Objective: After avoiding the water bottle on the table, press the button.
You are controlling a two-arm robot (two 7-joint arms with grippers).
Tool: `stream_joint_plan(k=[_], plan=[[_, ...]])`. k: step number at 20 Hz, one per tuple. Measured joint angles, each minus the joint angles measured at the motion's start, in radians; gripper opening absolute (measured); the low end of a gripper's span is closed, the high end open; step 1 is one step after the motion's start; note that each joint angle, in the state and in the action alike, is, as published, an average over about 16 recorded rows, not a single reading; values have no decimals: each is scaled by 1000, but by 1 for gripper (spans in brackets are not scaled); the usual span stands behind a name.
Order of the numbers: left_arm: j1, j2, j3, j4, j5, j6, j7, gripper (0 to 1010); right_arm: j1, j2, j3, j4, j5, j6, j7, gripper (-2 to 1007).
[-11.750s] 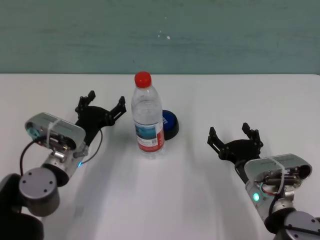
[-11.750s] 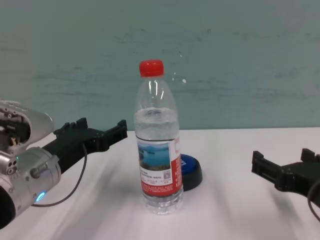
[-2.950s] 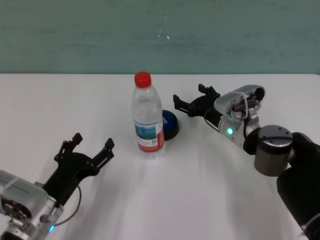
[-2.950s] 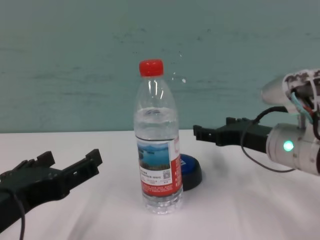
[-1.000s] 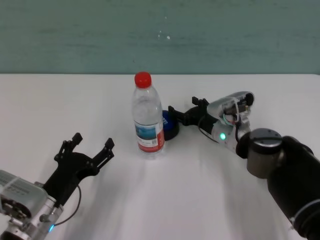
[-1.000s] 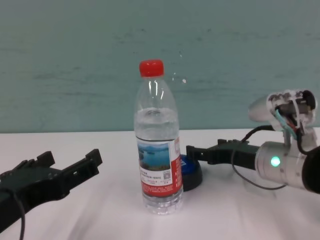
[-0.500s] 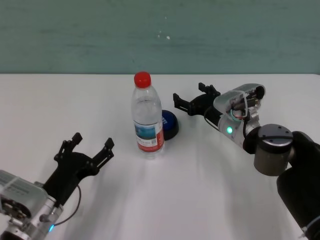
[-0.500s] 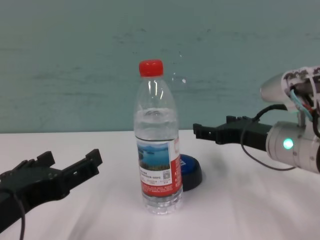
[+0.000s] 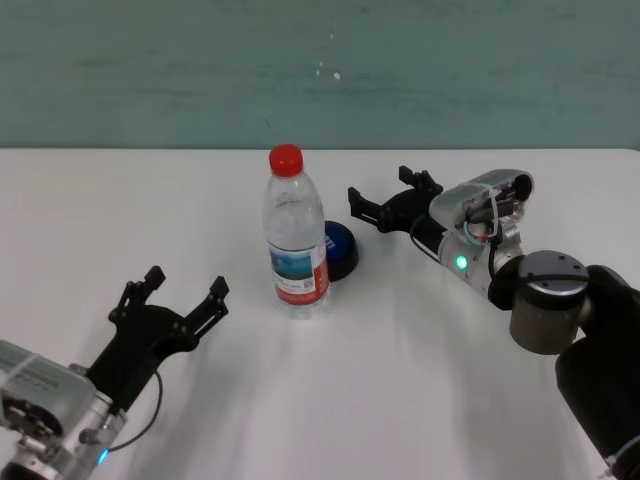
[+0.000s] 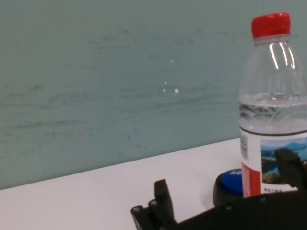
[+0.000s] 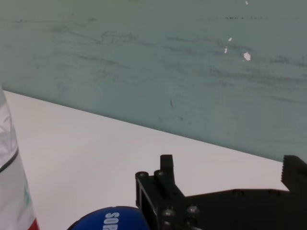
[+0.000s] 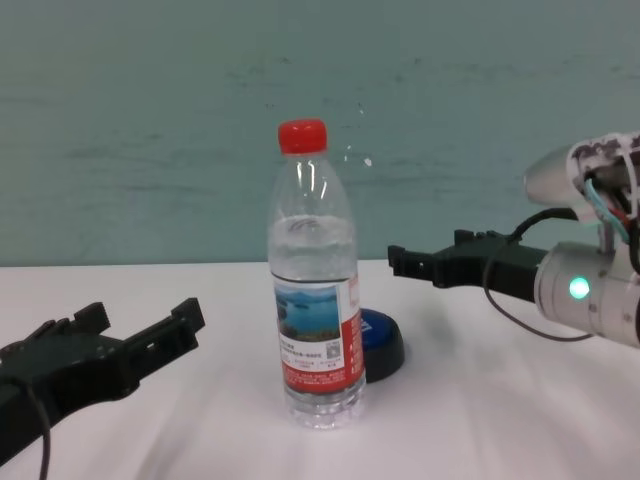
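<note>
On the white table [image 9: 420, 380] the water bottle [image 9: 295, 232] stands upright, the button [image 9: 340, 248] just behind it to the right. Above and just right of the button hovers the right gripper [image 9: 385, 202], fingers spread, holding nothing. Near the front left, well apart, the left gripper [image 9: 178, 298] rests with fingers splayed

Robot test bench in a plain lab room.
A bare white table [image 9: 420, 400] stands against a scuffed, chipped teal wall [image 9: 330, 70].
</note>
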Motion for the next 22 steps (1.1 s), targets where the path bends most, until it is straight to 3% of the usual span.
stream_joint_plan(k=[16,22], plan=[[0,0,0,0,0,0,0,1010,-24,-9,15,11,10,-88,1,1004],[0,0,0,0,0,0,0,1010,-39,-10,20,1,8,-103,-4,1004]])
